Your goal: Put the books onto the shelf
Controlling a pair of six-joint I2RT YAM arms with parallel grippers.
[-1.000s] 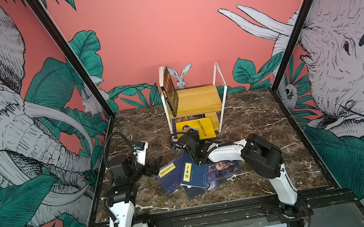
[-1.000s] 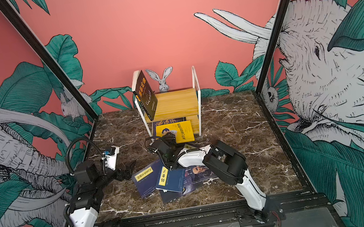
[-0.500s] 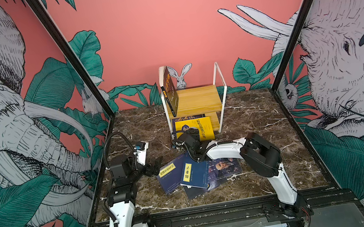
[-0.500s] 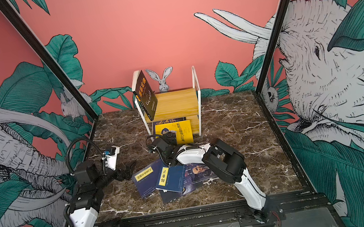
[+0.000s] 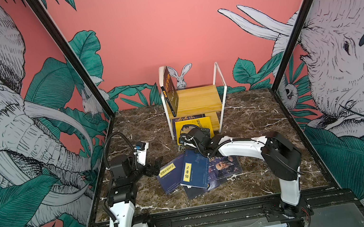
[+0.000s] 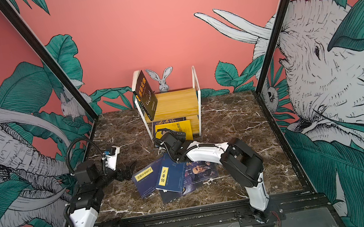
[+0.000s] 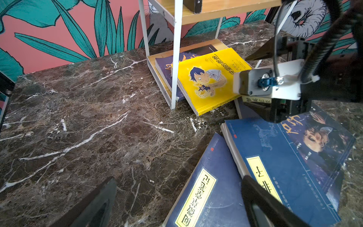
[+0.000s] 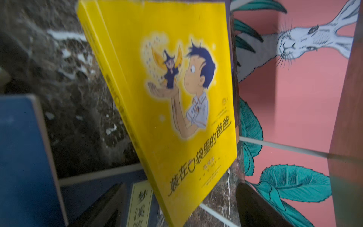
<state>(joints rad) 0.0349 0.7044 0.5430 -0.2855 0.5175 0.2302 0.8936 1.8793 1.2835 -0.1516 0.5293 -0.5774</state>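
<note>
Right gripper (image 8: 179, 188) jaws open at yellow book (image 7: 206, 82) (overhanging shelf (image 5: 198, 98)); left gripper (image 7: 178, 179) open too. Nudge bk in slowly, flat.

- On the shelf (image 5: 199, 102), upper board lay open right of the dark book (image 5: 169, 91).
- The yellow book (image 5: 203, 122) blocked the lower tier.
- Far-left tabletop (image 5: 142, 123) lay bare.

Dark brown marble tabletop (image 5: 251, 117): two-tier wooden rack in white metal frame (image 5: 198, 100) stands far centre; overlapping navy paperbacks (image 5: 194, 170) lie near centre. Rack's lower board holds a bright yellow paperback (image 5: 196, 124), jutting forward.
</note>
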